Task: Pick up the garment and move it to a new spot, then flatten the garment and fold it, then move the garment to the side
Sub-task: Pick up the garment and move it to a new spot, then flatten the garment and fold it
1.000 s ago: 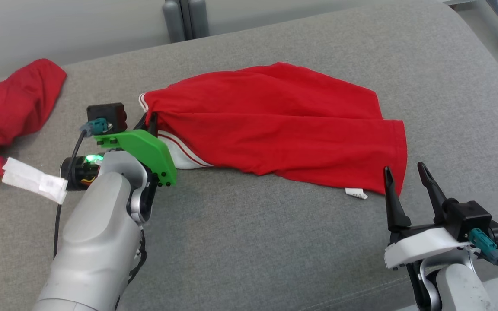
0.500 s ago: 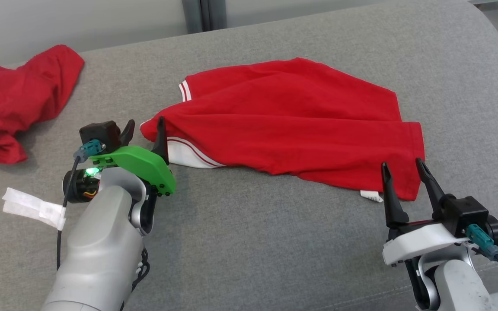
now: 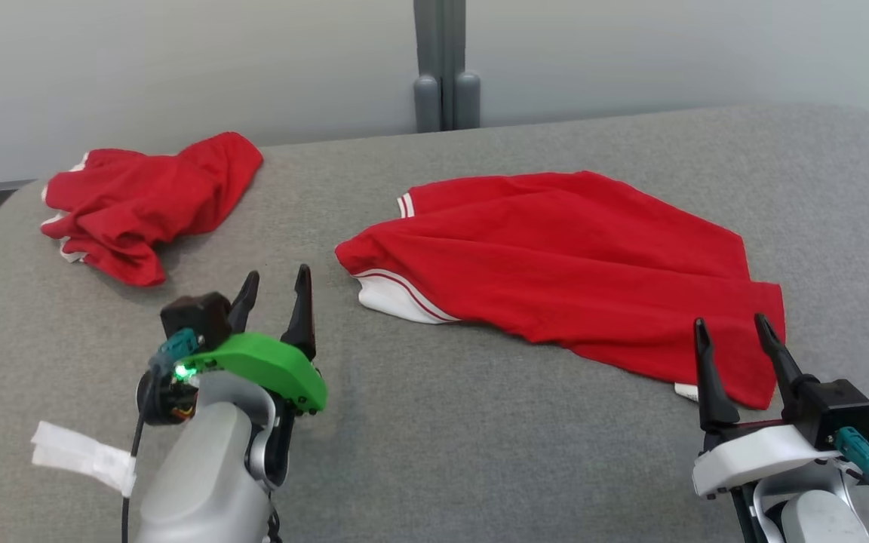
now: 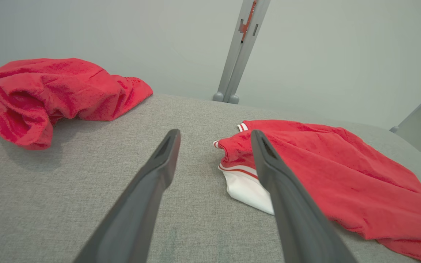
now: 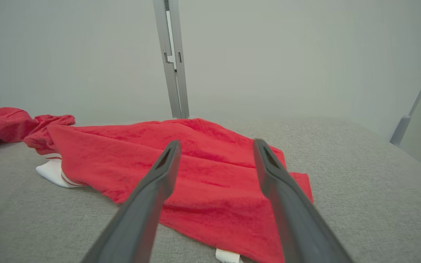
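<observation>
Left gripper (image 3: 277, 273) let go of red knit garment (image 3: 578, 264), jaws apart like right gripper (image 3: 730, 321); garment's long axis left-right, grey fabric cushion (image 3: 480, 452) open nearside.

My fingers (image 4: 152, 190) look like matte dark plastic; garment (image 3: 570, 264) is soft red cloth, table cover (image 3: 442, 452) coarse grey weave.

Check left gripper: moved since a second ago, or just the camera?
Yes. The left gripper released the shirt and pulled back leftward; bare cushion now separates them, jaws open.
</observation>
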You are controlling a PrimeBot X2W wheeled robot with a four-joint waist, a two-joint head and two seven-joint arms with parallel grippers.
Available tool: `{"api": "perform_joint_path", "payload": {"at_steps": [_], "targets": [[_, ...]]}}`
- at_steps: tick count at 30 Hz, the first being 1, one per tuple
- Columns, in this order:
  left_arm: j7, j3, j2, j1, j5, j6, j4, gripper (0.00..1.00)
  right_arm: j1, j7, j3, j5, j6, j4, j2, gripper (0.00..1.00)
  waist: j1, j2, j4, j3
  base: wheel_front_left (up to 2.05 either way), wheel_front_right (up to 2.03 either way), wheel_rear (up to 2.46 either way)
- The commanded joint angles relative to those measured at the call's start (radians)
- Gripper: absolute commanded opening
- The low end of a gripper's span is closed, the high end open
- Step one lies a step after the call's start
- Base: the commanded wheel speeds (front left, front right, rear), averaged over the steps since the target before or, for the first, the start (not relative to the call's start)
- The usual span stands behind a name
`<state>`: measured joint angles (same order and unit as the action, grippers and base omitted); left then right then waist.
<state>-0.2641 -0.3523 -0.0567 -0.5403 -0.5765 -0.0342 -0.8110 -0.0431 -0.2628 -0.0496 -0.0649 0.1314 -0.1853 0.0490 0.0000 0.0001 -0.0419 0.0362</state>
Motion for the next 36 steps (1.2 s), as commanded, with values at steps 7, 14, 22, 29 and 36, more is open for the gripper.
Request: {"api": "perform_joint_path", "payload": {"at_steps": [7, 14, 22, 29, 36], "targets": [[0.0, 0.07, -0.016, 0.249, 0.088, 0.042, 0.219, 1.0, 0.055, -0.003, 0.006, -0.006, -0.001, 0.011, 0.003, 1.0, 0.0, -0.0001, 0.103, -0.106, 0.0, 0.0, 0.0], [0.0, 0.109, -0.014, 0.435, 0.174, 0.071, 0.378, 1.0, 0.096, -0.003, 0.023, -0.025, -0.001, 0.015, 0.003, 1.0, 0.0, -0.0001, 0.111, -0.128, 0.0, 0.0, 0.0], [0.0, 0.12, -0.005, 0.528, 0.209, 0.09, 0.47, 1.0, 0.119, -0.003, 0.042, -0.04, -0.001, 0.007, 0.003, 1.0, 0.0, -0.0001, 0.11, -0.133, 0.0, 0.0, 0.0], [0.0, 0.109, -0.002, 0.538, 0.21, 0.09, 0.48, 1.0, 0.115, -0.003, 0.051, -0.045, -0.001, -0.006, 0.003, 1.0, 0.0, -0.0001, 0.102, -0.131, 0.0, 0.0, 0.0], [0.0, 0.109, -0.003, 0.536, 0.218, 0.093, 0.479, 1.0, 0.112, -0.003, 0.047, -0.046, -0.001, -0.008, 0.003, 1.0, 0.0, -0.0001, 0.1, -0.124, 0.0, 0.0, 0.0]]}}
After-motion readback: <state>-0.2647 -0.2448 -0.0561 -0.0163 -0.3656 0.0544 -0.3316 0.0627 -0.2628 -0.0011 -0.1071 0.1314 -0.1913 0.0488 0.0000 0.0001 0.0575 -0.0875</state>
